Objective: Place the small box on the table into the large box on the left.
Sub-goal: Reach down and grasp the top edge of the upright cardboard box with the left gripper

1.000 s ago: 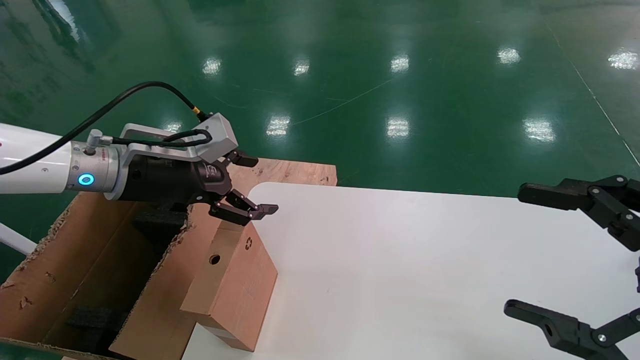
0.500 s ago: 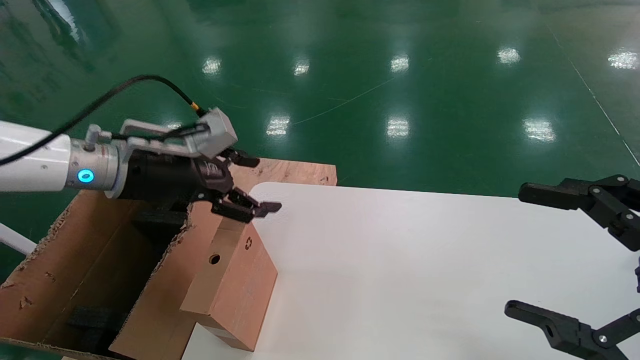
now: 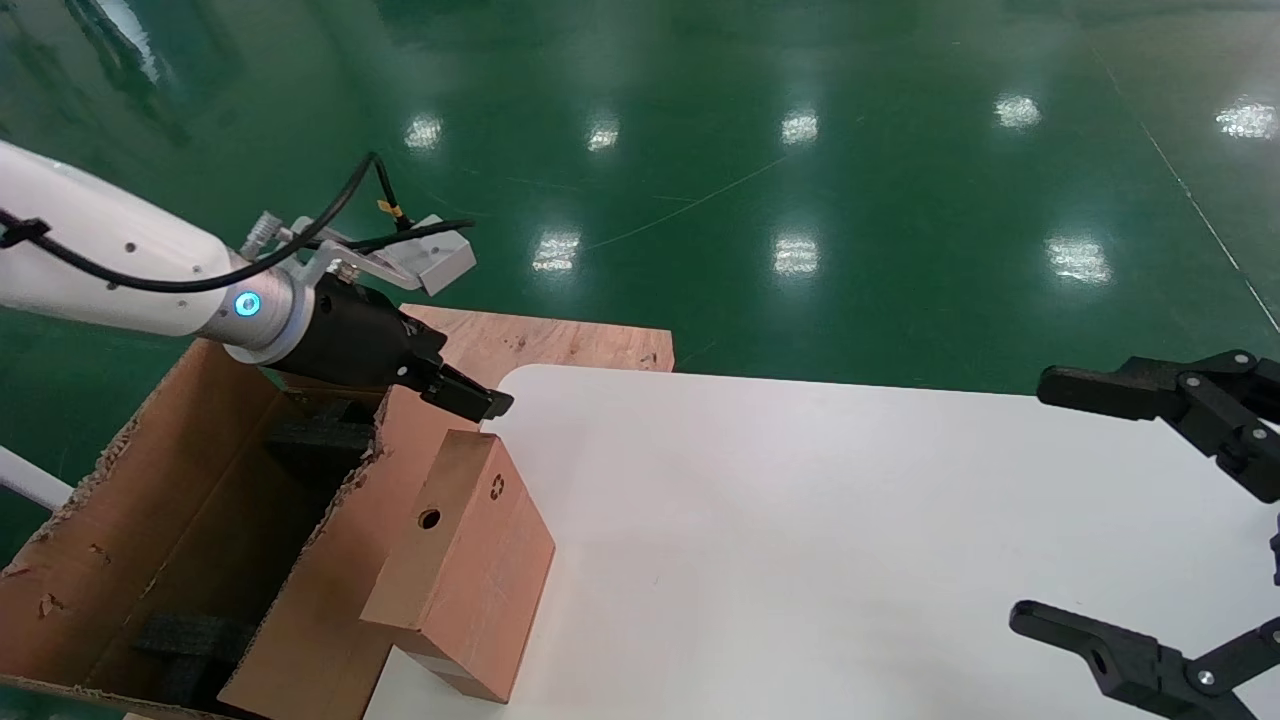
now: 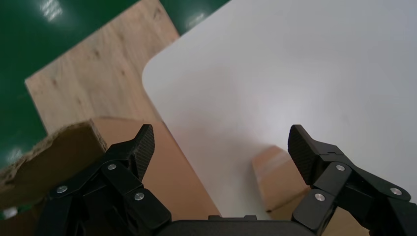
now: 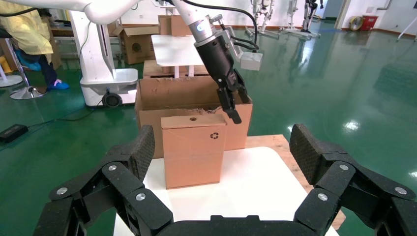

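Note:
The small box (image 3: 460, 560) stands upright on the left edge of the white table (image 3: 800, 520), with its round hole on top and recycling symbol on a side, right against the large box (image 3: 120, 520). The large box has ragged flaps and black foam (image 3: 320, 435) inside. My left gripper (image 3: 490, 403) hovers open and empty just above the small box's far top edge. In the left wrist view the gripper (image 4: 221, 147) is open over the table, with a corner of the small box (image 4: 275, 172) by one finger. The right wrist view shows the small box (image 5: 193, 150) in front of the large box (image 5: 187, 93). My right gripper (image 3: 1150, 510) is open at the table's right side.
A light-brown plywood board (image 3: 560, 345) lies behind the table's rounded corner and also shows in the left wrist view (image 4: 98, 78). Green shiny floor (image 3: 800, 150) surrounds the table. The right wrist view shows another robot base (image 5: 105, 81) and cartons far behind.
My left arm has lifted and rolled its wrist, and the gripper has drawn back a little to the left above the small box's far end. The small box and right gripper have not moved.

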Tool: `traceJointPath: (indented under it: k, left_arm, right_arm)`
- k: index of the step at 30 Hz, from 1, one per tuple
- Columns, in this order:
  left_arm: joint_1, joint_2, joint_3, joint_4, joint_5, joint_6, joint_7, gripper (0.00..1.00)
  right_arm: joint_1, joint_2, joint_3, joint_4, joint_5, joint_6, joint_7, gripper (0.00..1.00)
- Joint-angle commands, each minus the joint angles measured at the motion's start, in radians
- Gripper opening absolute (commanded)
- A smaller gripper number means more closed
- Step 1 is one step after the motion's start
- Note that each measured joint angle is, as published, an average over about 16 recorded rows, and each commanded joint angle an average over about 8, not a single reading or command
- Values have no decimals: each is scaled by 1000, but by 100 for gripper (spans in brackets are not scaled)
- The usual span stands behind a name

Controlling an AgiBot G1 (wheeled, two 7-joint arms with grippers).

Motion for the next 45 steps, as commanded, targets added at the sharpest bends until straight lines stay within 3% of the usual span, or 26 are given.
traceJointPath:
  k: [1,14,25,45]
  left_arm:
    - [-26,23,20,-2,33,46,-58,100]
    - [-73,29,127,-3,30,66,-140,100]
    - [-134,13,229,-4,-55,74,-155,100]
    - [-324,-31,529,-4,-253,83,-160,100]
  right_arm:
    - [0,0,0,0,0,0,0,100]
    - [0,0,-1,0,1,0,0,100]
    - [0,1,-2,0,1,1,-1,100]
    - [1,1,-3,0,2,1,-1,100]
